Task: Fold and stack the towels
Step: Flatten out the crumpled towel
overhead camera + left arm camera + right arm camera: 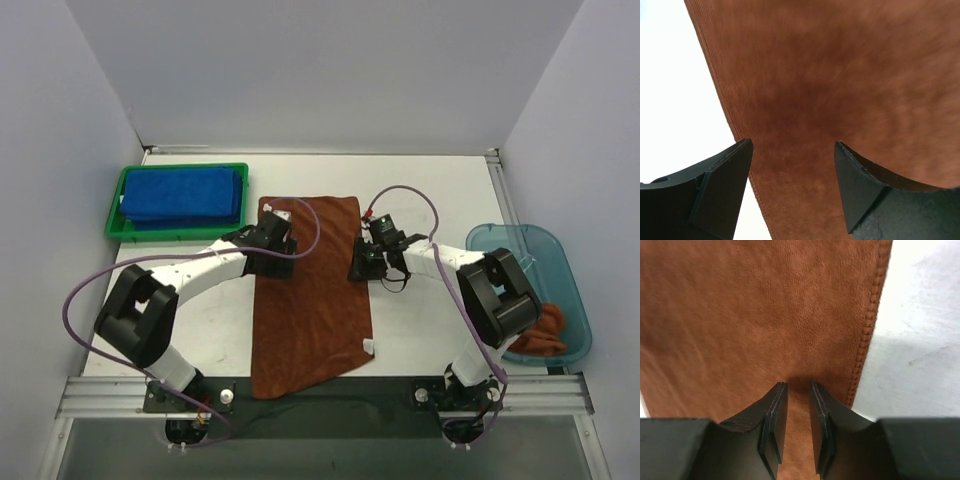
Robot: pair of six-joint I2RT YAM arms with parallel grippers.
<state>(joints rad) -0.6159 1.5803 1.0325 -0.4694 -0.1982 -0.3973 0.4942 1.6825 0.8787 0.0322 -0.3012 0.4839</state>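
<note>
Now the brown towel (312, 300) lies flat along the tabletop (430, 190). Left claw (792, 145) gapes wide over its left edge; right claw (797, 385) is narrow at the right hem, grip unclear. Pinch the 2 edges level before folding, so corners meet

I find bare table (440, 195) behind and to the right of the rust-brown towel (310, 310), and a gripper could pass there. The green tray (114, 208), loaded with blue towels (185, 193), blocks the far-left corner. The teal bin (578, 290) stands at the right edge. The left gripper (272, 238) and right gripper (362, 262) flank the cloth's far half, and the strip between them is unobstructed.
</note>
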